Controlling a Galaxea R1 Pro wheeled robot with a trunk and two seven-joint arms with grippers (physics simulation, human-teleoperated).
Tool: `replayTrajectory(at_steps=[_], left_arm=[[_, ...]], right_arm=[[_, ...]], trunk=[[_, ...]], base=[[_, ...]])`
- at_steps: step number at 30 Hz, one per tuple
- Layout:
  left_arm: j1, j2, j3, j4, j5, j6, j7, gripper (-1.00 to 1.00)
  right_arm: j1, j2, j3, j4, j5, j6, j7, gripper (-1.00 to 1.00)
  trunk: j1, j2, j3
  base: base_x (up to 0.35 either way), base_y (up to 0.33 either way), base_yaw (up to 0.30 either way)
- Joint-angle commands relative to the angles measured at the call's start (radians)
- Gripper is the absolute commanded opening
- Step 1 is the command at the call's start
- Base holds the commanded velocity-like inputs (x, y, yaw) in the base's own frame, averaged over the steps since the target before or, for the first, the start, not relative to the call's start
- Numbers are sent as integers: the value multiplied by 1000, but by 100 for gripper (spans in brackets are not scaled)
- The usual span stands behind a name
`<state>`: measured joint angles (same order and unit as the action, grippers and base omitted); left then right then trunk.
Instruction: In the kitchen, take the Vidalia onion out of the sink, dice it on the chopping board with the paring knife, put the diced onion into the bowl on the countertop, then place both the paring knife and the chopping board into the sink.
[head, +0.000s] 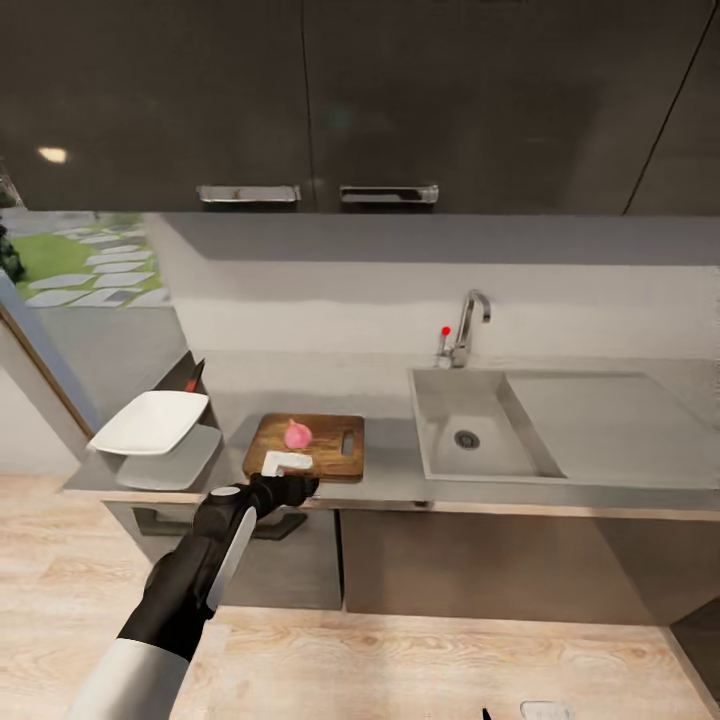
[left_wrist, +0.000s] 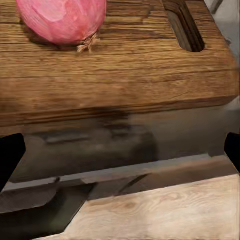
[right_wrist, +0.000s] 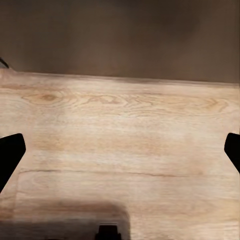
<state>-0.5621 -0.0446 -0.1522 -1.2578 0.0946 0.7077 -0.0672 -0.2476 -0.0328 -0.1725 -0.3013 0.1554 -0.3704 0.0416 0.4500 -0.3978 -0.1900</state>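
- The Vidalia onion (head: 297, 433) sits whole on the chopping board (head: 325, 455), just beyond the left gripper (head: 287, 465).
- The left gripper's jaws are spread wide, holding nothing, poised at the board's near edge.
- The right gripper (right_wrist: 120, 150), also wide open and empty, faces the wooden floor (right_wrist: 120, 130).

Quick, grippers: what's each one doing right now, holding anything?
Left gripper: open, empty, at the chopping board's near edge, short of the Vidalia onion.
Right gripper: open, empty, over wooden floor.
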Motion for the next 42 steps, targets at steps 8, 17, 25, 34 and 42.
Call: replayTrajectory(at_steps=[8,17,25,34,42], left_arm=[[-1,1,-1,1,10,4,3,100],[108,3,0,-101,8,-6,-1,100],[260,43,0,-193,8,-124,-4,100],[596,101,-1,-275,2,-474,-2,100],[892,139,1,-276,-9,-709,1,100]], right_arm=[[-1,1,-9,1,9,-4,4,100],[-1,1,-9,1,9,-4,4,100],[-1,1,-9,1,9,-4,4,100],[-1,1,-9,1,9,-5,4,100],[-1,-1,-9,0,9,-7,3,100]], trunk=[[0,-2,-2],[0,-2,-2],[0,-2,-2],[0,-2,-2],[0,-2,-2]], base=[[-319,0,0],[-64,0,0],[-1,0,0],[0,0,0],[0,0,0]])
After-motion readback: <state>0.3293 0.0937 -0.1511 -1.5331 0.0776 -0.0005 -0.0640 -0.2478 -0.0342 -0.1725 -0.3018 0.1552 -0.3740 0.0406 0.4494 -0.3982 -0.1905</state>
